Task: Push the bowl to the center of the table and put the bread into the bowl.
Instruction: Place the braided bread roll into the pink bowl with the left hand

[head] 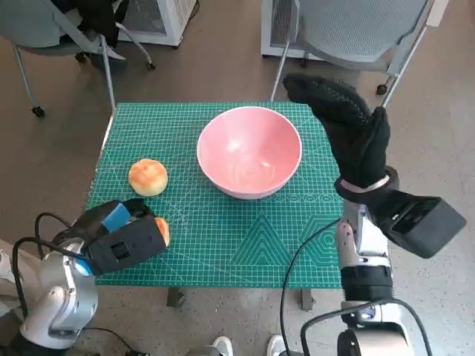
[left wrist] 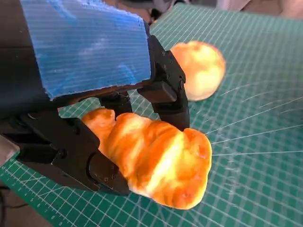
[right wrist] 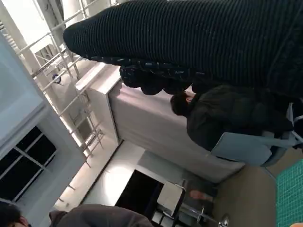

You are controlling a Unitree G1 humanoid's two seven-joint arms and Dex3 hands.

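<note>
The pink bowl point(head: 249, 150) stands upright on the green cutting mat point(head: 245, 237), near the table's middle and slightly toward the far edge. My left hand point(head: 122, 236) is at the mat's near left corner and grips a golden croissant-like bread point(left wrist: 156, 158) between its black fingers point(left wrist: 163, 90); only the bread's tip point(head: 162, 231) shows in the head view. A second round bread point(head: 148, 176) point(left wrist: 201, 68) lies on the mat beyond that hand. My gloved right hand point(head: 343, 126) is raised to the right of the bowl, fingers stretched out, holding nothing.
A grey chair stands past the table's far edge, another chair point(head: 52, 33) at the far left. A person in dark clothes point(right wrist: 227, 118) sits in the right wrist view. Cables point(head: 297, 267) hang off the right forearm at the near edge.
</note>
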